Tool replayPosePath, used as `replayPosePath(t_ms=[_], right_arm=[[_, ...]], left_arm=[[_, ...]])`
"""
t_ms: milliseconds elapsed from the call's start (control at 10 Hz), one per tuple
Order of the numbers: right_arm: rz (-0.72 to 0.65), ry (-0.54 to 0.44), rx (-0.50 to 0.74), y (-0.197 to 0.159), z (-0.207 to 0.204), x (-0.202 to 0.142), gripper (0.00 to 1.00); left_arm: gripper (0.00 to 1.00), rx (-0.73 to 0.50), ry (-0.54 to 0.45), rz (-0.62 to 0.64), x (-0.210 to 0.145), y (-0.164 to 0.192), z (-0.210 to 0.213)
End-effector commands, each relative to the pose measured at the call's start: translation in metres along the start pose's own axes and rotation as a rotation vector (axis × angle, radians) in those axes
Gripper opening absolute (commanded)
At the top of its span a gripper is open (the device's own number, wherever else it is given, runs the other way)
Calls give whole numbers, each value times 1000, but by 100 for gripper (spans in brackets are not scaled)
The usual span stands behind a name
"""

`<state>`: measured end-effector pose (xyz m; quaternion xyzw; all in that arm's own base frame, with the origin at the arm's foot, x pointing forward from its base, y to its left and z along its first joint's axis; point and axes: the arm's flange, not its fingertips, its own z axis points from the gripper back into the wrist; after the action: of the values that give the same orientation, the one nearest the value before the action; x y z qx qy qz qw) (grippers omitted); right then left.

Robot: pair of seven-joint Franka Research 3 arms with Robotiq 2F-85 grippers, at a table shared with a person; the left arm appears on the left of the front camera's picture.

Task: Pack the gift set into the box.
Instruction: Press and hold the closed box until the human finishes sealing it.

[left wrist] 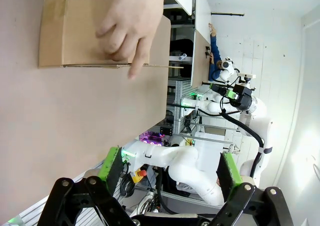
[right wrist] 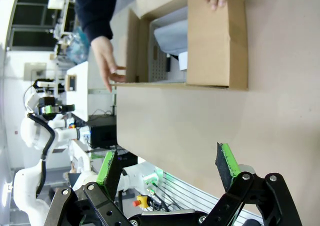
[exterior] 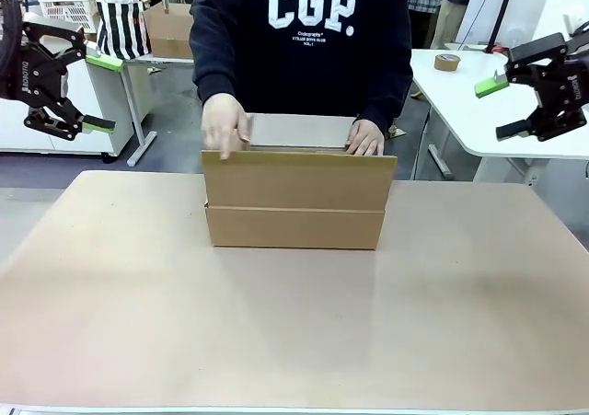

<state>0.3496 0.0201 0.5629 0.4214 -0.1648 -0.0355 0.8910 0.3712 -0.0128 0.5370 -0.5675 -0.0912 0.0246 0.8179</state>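
The box stands in the middle of the table, a brown carton with a crease along its long side. A person behind it has one hand on the near flap's left corner and the other hand at the right end. In the right wrist view the box is open, with the pale grey and white gift set lying inside. My left gripper hangs open high at the left, well clear of the box. High at the right, my right gripper is open too. Both the left gripper and the right gripper are empty.
The brown table is bare in front of the box. Behind it to the left are a striped bag, a small carton and a white basket. A white side table with a tape roll stands at the right.
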Motion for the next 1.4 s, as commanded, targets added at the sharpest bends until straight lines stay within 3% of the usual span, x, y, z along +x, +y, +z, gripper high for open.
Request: replayPosePath(t_ms=[0,1300], right_arm=[[-11,8,-16,4,5,1,100],[-11,8,-16,4,5,1,100]], left_arm=[[100,2,12,9,-1,-2,4],[100,2,12,9,-1,-2,4]])
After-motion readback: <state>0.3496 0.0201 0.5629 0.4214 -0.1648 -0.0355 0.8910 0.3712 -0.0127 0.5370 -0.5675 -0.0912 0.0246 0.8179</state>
